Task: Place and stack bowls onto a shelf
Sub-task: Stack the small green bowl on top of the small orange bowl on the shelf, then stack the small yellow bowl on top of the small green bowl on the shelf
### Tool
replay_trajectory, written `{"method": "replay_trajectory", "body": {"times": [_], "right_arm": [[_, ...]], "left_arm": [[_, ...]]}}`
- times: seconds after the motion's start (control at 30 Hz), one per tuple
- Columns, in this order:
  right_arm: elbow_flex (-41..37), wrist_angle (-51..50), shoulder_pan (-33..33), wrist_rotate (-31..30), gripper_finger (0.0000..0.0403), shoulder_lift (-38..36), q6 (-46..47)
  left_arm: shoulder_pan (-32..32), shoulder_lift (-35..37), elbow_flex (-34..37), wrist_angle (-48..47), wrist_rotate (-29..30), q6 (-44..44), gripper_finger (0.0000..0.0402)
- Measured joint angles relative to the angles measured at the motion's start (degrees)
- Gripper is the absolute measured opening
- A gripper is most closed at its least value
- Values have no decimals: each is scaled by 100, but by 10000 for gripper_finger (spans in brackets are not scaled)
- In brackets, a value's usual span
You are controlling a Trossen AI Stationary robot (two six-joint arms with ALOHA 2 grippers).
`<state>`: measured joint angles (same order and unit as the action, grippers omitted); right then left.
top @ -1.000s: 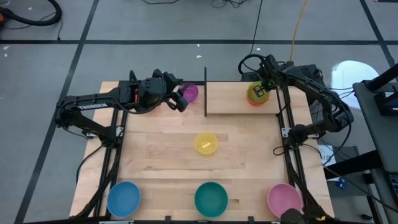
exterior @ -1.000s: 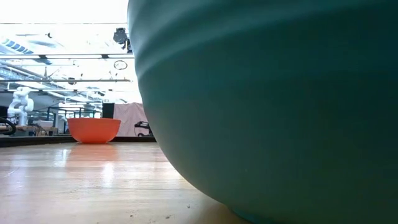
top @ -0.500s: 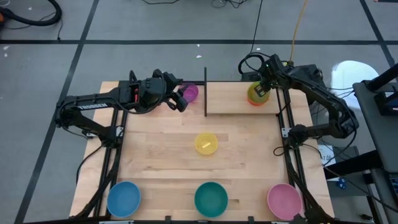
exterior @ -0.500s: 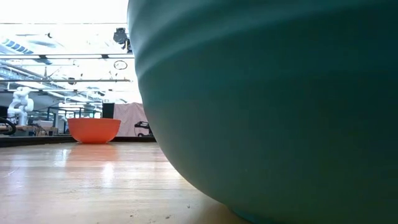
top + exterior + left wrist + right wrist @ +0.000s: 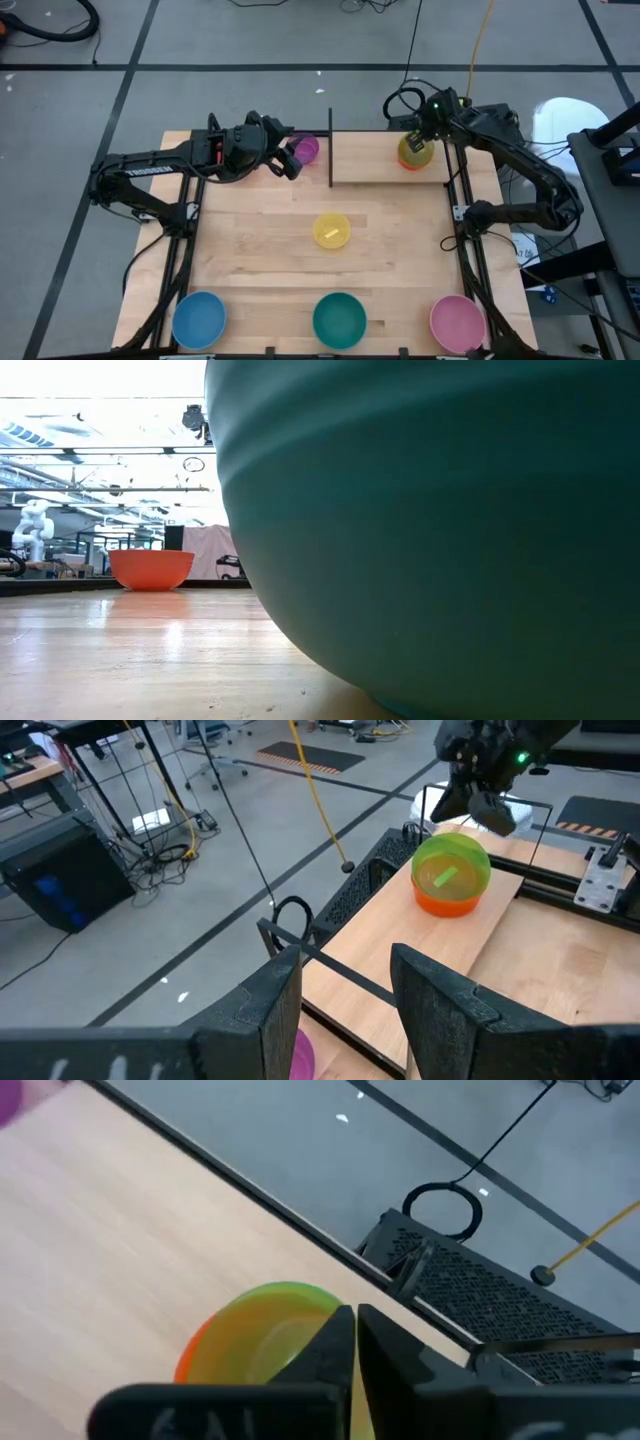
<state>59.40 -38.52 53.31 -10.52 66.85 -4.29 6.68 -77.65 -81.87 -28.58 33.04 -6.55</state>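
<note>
A green bowl (image 5: 413,154) sits nested in an orange bowl (image 5: 445,903) on the light-wood shelf (image 5: 370,162). My right gripper (image 5: 420,135) hovers just above the green bowl's rim (image 5: 285,1292), fingers shut; the left wrist view shows a gap between them. My left gripper (image 5: 293,163) is open beside the purple bowl (image 5: 305,148), left of the shelf's black post (image 5: 330,150). A sliver of purple bowl (image 5: 300,1055) shows low between its fingers. The yellow bowl (image 5: 332,230) rests on the tabletop. My left gripper (image 5: 340,965) stands open next to the purple bowl, and I cannot tell whether a finger touches it, because the gripper's body hides that spot.
The blue bowl (image 5: 199,318), the teal bowl (image 5: 339,318) and the pink bowl (image 5: 457,320) stand along the table's near edge. The teal bowl (image 5: 430,530) fills the low view. An orange bowl (image 5: 150,568) shows far off. Bare shelf board lies between the post and the stacked bowls.
My right gripper has drawn up and toward the table's far edge, away from the green bowl, and its wrist has tipped. The bowls stay where they were.
</note>
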Motion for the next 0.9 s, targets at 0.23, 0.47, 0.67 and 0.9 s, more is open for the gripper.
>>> {"method": "replay_trajectory", "body": {"times": [0.23, 0.47, 0.67, 0.9], "right_arm": [[-1054, 1042, 196, -338, 1, 7, -95], [-1587, 1428, 329, -186, 0, -15, -175], [-1289, 1278, 159, 25, 0, -300, -30], [-508, 796, -299, 599, 0, -1138, -38]], "left_arm": [[0, 0, 0, 5, 1, -4, 161], [0, 0, 0, 9, 0, -9, 161], [0, -1, 0, 11, 2, -11, 161], [0, 0, -4, -322, -16, -16, 161]]}}
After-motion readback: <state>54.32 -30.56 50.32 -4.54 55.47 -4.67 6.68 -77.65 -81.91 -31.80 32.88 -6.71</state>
